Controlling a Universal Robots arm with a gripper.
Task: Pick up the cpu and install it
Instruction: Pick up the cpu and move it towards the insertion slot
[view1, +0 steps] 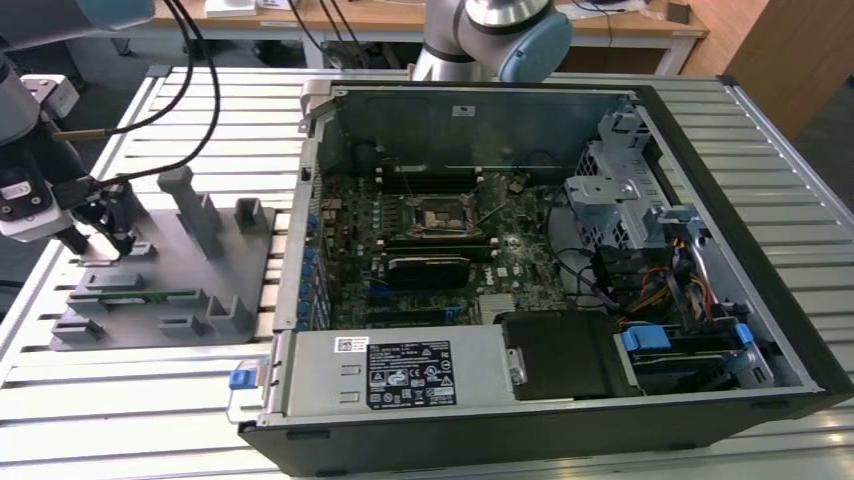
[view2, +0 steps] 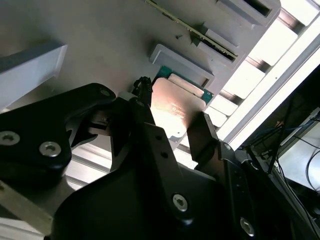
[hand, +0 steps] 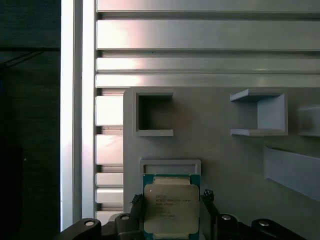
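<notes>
Cpu (hand: 171, 209) (lower edge hidden) under tool (hand: 171, 198)

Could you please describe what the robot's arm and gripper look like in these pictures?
In the exterior view, the arm is a silver-grey tube with a pale blue cap at its joint. Black cables trail down towards its grey wrist end. In the second wrist view, the gripper is matte black. It is built of rounded and angular links fastened with small silver screws.
</notes>
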